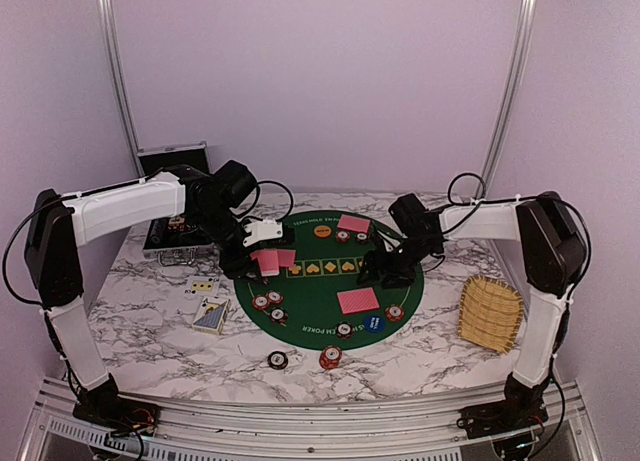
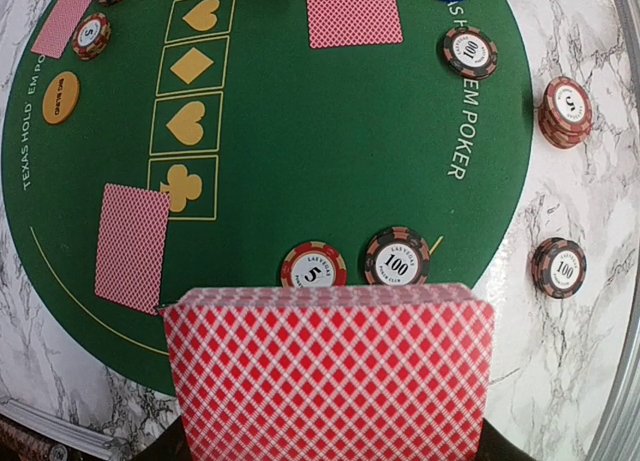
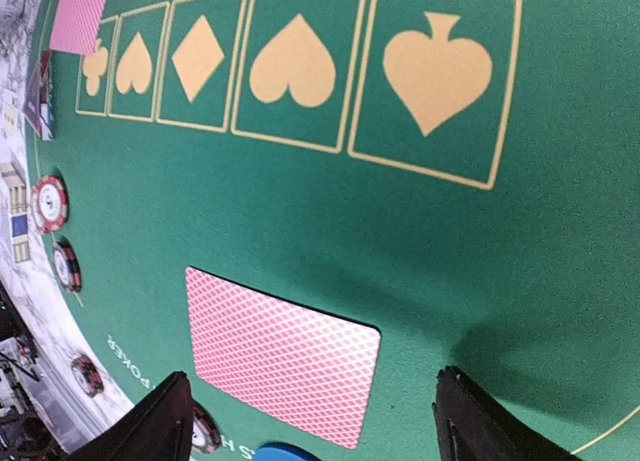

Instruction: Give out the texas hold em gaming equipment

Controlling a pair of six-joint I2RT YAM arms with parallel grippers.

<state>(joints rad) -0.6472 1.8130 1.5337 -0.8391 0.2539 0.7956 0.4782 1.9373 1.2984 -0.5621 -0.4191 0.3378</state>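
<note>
My left gripper [image 1: 264,264] is shut on a deck of red-backed playing cards [image 2: 330,371], held over the left edge of the round green poker mat [image 1: 310,291]. Below it a single card [image 2: 132,246] lies face down beside the club square. My right gripper [image 3: 312,426] stands open just above the mat, its fingers [image 3: 150,426] on either side of another face-down card [image 3: 285,356] that lies flat and free. A third card [image 1: 353,223] lies at the far side, near an orange button [image 1: 322,231]. Poker chips [image 2: 313,267] and a blue chip [image 1: 374,323] sit near the mat's front edge.
Two chip stacks [image 1: 331,357] stand on the marble off the mat's front edge. A black case [image 1: 175,196] lies at the back left and a wicker tray [image 1: 490,313] at the right. Face-up cards [image 1: 202,283] and a card box [image 1: 211,314] lie left of the mat.
</note>
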